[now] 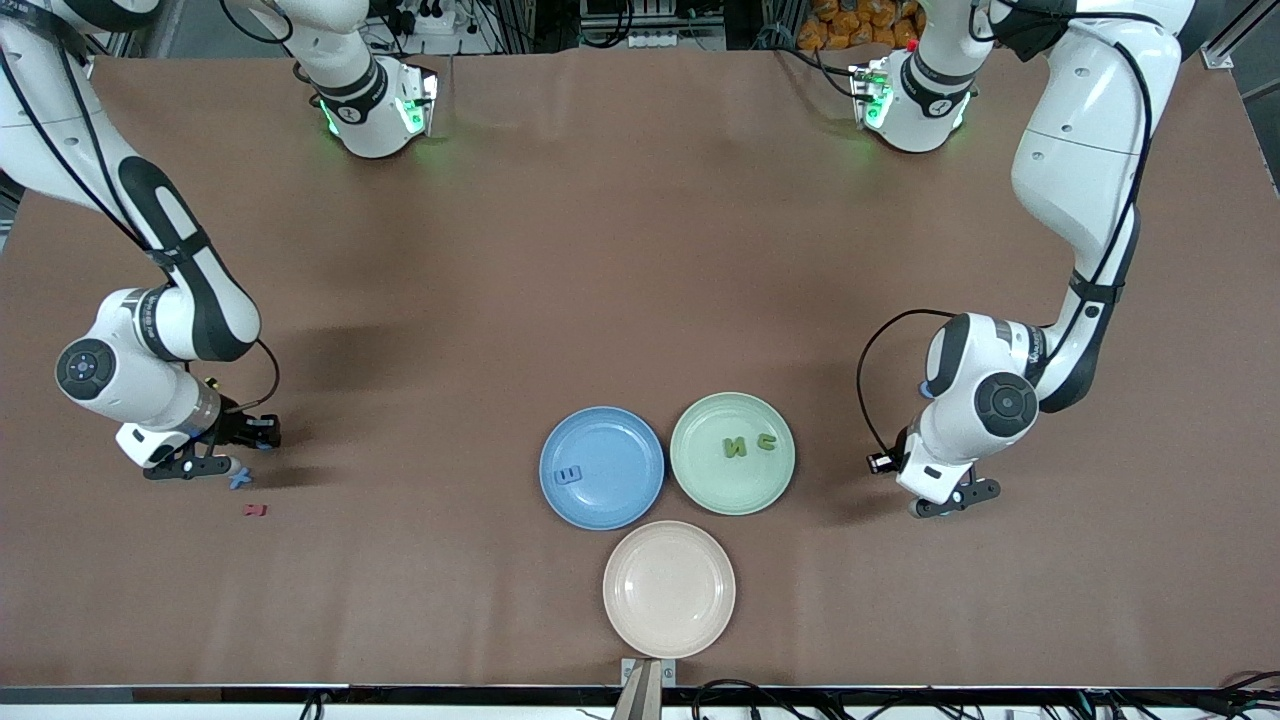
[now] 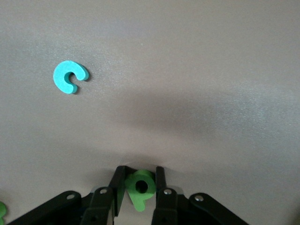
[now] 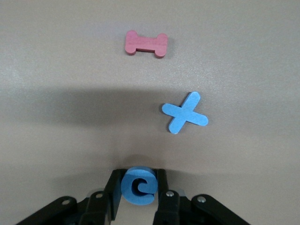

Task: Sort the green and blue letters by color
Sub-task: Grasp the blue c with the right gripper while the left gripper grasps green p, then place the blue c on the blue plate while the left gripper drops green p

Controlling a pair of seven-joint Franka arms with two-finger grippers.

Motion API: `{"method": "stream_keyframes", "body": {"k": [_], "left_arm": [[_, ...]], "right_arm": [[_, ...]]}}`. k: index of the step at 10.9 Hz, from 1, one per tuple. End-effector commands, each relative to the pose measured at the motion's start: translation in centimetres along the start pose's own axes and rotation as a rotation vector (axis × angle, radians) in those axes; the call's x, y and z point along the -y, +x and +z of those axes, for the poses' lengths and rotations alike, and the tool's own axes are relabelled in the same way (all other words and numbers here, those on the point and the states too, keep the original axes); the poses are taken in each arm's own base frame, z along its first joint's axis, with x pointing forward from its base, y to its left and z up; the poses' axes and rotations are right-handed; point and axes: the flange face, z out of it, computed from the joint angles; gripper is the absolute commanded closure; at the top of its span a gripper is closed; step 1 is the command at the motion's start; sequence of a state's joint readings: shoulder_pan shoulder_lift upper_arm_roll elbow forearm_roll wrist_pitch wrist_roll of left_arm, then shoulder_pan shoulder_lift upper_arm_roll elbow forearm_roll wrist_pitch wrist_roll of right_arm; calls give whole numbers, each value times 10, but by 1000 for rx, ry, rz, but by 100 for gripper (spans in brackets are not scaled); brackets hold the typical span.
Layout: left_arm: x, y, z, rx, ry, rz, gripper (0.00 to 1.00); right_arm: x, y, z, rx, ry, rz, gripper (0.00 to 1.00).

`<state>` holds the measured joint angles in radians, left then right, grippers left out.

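Brown tabletop noted: left gripper fingers pinch a green letter between them, right gripper fingers likewise clamp a blue letter; advise lifting straight up, seated squarely, clear of the blue X.

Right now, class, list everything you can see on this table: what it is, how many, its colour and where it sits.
Plates: 3; blue plate, green plate, cream plate; grouped mid-table, cream nearest the front camera.
Blue letters: 5; one on the blue plate, blue X on the table by the right pincer, blue letter in the right pincer, paler C on the table near the left pincer, another on the table behind the left pincer.
Green letters: at least 4; two on the green plate, green letter in the left pincer, one partly seen nearby.
Red letter: 1; nearer the camera than the blue X.
Right pincer: down at the table, closed on the blue letter.
Left pincer: down at the table, closed on the green letter.
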<state>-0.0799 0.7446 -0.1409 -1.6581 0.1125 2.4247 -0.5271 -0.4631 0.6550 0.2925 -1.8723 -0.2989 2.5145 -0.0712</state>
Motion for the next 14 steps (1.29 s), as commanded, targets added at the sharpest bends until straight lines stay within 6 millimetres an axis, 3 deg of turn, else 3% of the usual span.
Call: {"method": "stream_keyframes", "body": {"k": [1,3,5,6,9,11,13,14], "left_arm": [[-7,-7,-7,-22,-6,31,82],[-9,-5,-26,-34,-2,36,84],[-24,-12,-50,-33,8,59,85],[-38,-20,-58,-28,13,70,85],[-105,-57,-69,-41,-8,16,85],[-148,-84,-71,-20,-40,-49,85],[-181,-102,-70,-2,-73,-116,84],[-193,-107,-71,2,-86,-148,84]], "right_arm": [[10,-5,-2,-3,15,-5,100],[26,11,-21,-27,7,-31,100],[40,26,-39,0,13,-30,100],[58,32,-47,13,27,7,100],[142,51,-78,37,74,160,100],[210,58,-89,33,84,279,100],[286,68,-102,16,114,415,100],[311,73,-105,11,132,467,100]]}}
